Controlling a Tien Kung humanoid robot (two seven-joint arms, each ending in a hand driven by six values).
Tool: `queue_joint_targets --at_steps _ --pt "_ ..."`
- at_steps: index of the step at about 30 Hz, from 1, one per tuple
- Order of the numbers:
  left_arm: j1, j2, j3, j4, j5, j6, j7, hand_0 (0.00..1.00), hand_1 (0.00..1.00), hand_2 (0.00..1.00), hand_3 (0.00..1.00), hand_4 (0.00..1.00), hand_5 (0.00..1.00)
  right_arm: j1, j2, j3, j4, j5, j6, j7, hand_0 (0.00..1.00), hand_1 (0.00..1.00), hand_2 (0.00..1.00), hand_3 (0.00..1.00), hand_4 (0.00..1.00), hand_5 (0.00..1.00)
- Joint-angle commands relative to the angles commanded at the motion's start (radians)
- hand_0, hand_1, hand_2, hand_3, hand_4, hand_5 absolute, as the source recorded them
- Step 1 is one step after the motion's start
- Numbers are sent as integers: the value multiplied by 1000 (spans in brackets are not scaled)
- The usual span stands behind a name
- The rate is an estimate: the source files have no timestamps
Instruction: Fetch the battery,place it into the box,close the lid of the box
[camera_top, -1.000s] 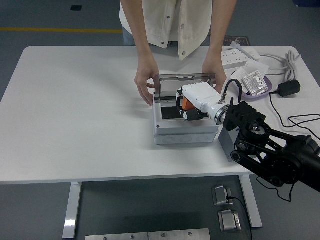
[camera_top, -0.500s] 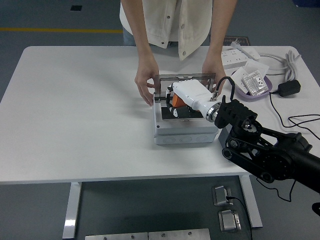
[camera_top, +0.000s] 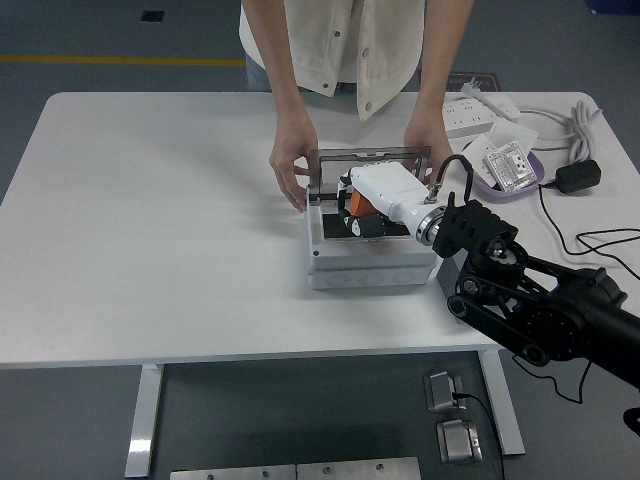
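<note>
Head view shows the right hand (camera_top: 372, 197) inside the open box (camera_top: 370, 262), its fingers (camera_top: 352, 206) curled around the battery, and the lid (camera_top: 368, 158) just behind them, held by a person's hands (camera_top: 290, 168), could be hit.

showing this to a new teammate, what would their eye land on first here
Most likely the robot's right hand, white with black fingers, reaching from the right into the open grey box at the table's middle. Right behind it a person at the far side holds the box's upright lid with both hands. Off at the far right corner lies a clutter of a power strip, cables and a purple tray.
</note>
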Motion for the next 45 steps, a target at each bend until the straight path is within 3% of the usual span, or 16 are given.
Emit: queue_joint_targets --at_steps 5,6,10,11,16,17,26,35,36,40,41,45 --pt "-1 0 0 0 2 0 1 465 588 548 539 363 2 -2 1 0 -3 0 -4 6 247 255 311 324 131 108" --pt "-2 0 2 0 0 -1 0 465 589 547 539 363 2 -2 2 0 -3 -1 -5 7 524 372 415 452 496 106" --pt "-4 0 1 0 0 -1 0 465 589 547 539 363 2 -2 3 2 -3 0 -6 12 524 372 415 452 496 106" --pt "-3 0 0 0 2 -1 0 464 588 548 539 363 2 -3 3 3 -3 2 -7 13 588 401 457 524 544 132" --pt "-1 0 -4 0 6 0 1 464 588 548 539 363 2 -3 3 4 0 6 -10 14 588 401 457 524 544 132" --pt "-1 0 -4 0 6 0 1 463 588 547 539 359 2 -4 3 4 0 7 -10 14 559 428 478 546 630 237" --pt "0 -1 -10 0 11 0 2 463 586 547 539 356 2 -7 0 11 6 38 -10 8 574 438 493 560 624 267" --pt "4 -6 -14 0 17 0 3 463 585 545 539 353 2 -41 -31 114 83 228 13 -17 579 438 497 566 621 293" --pt "5 -7 -15 0 18 0 4 463 584 545 539 354 2 -47 -38 132 98 250 17 -21 523 408 484 560 622 296" --pt "6 -8 -19 0 23 0 5 463 584 545 539 354 2 -68 -62 211 148 320 32 -43 523 408 484 560 622 296" --pt "6 -8 -20 0 23 0 5 462 584 545 540 353 2 -75 -70 239 167 323 37 -55 191 239 300 323 472 281" --pt "7 -9 -22 0 25 0 5 462 584 545 540 353 2 -93 -87 313 207 325 48 -79 191 239 300 323 472 281"
